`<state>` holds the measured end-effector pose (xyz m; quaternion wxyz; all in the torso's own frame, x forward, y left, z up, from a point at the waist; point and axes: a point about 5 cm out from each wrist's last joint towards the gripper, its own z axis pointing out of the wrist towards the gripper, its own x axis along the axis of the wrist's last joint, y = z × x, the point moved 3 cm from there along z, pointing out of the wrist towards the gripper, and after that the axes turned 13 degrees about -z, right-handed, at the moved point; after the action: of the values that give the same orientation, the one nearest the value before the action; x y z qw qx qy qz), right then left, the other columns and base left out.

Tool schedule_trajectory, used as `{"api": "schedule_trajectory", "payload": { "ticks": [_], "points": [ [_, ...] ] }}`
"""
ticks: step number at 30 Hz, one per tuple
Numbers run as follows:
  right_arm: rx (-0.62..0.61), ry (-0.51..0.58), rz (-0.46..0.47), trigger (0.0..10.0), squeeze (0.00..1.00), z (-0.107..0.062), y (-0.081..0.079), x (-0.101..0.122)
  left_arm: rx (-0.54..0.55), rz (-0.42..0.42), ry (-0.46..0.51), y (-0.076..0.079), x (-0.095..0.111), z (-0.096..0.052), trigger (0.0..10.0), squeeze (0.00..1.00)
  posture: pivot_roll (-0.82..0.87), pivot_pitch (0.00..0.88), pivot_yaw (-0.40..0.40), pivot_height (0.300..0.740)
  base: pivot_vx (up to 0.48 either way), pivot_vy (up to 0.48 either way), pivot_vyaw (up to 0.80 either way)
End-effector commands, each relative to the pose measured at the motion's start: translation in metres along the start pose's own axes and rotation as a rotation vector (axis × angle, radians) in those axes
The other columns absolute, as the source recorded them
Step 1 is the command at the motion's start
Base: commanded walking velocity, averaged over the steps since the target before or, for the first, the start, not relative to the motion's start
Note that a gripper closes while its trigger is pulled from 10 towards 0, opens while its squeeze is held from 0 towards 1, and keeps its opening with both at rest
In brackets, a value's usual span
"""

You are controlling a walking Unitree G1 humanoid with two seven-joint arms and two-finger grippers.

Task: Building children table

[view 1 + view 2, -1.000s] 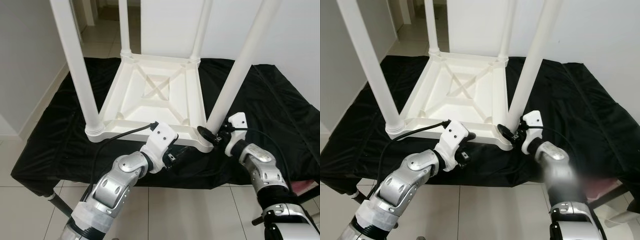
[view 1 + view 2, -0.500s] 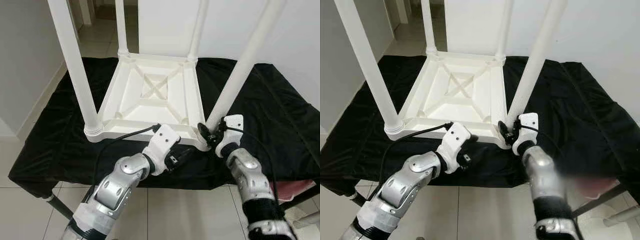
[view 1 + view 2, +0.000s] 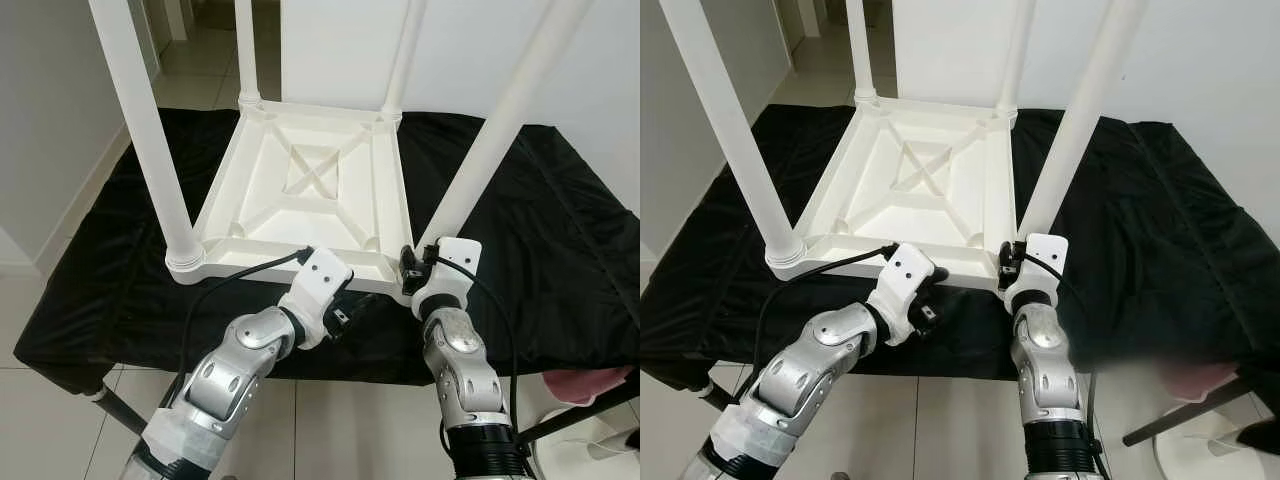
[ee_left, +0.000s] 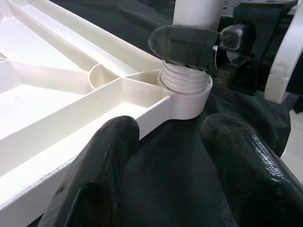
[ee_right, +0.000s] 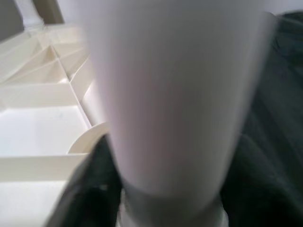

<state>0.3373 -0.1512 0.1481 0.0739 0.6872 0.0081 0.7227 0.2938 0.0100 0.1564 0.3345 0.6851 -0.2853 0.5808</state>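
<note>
A white children's table (image 3: pixel 310 195) lies upside down on a black cloth (image 3: pixel 100 270), its four legs pointing up. My right gripper (image 3: pixel 411 262) is at the foot of the near right leg (image 3: pixel 490 140), shut on it just above the threaded collar (image 4: pixel 185 80). One of its fingers (image 4: pixel 184 45) presses against that leg. In the right wrist view the leg (image 5: pixel 175 94) stands close between the fingers. My left gripper (image 4: pixel 168 137) is open, low at the table's near rim (image 4: pixel 94 142), a short way left of that collar, holding nothing.
The cloth-covered bench ends just in front of my arms, with tiled floor (image 3: pixel 60 420) below. A pink thing (image 3: pixel 590 385) lies at the bench's near right corner, above a white round object (image 3: pixel 590 455) on the floor. The upright legs crowd the space above.
My right forearm has swung in from the right and now stands almost straight under the leg's foot, with the gripper still there. The left gripper has barely moved. The camera has shifted slightly.
</note>
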Motion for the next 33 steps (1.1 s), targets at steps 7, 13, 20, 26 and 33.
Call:
{"api": "schedule_trajectory", "payload": {
  "ticks": [7, 13, 20, 26, 33],
  "points": [
    [0.041, 0.018, -0.006, 10.0, 1.0, 0.001, 0.014, 0.004, -0.001, 0.023, 0.001, -0.003, 0.001, -0.001, 10.0, 0.0, -0.05, 0.014, -0.021, 0.74, 0.0, 0.0, 0.0],
    [0.132, 0.041, -0.037, 10.0, 1.0, 0.004, 0.016, 0.007, -0.005, 0.023, 0.001, -0.002, 0.001, 0.0, 10.0, 0.0, -0.05, 0.014, -0.019, 0.74, 0.0, 0.0, 0.0],
    [0.459, 0.122, -0.144, 10.0, 0.0, 0.012, 0.018, 0.011, -0.01, 0.029, -0.004, -0.002, 0.0, 0.001, 10.0, 0.0, -0.06, 0.018, -0.014, 0.74, 0.0, 0.0, 0.0],
    [0.649, 0.119, -0.242, 10.0, 0.0, 0.021, 0.012, 0.005, -0.012, 0.028, -0.002, -0.002, 0.002, 0.002, 10.0, 0.0, -0.06, 0.023, -0.012, 0.74, 0.0, 0.0, 0.0],
    [0.705, 0.098, -0.321, 7.0, 0.0, 0.027, 0.01, -0.002, -0.015, 0.028, 0.002, -0.001, 0.003, 0.003, 10.0, 0.0, -0.05, 0.024, -0.014, 0.74, 0.0, 0.0, 0.0]
  ]
}}
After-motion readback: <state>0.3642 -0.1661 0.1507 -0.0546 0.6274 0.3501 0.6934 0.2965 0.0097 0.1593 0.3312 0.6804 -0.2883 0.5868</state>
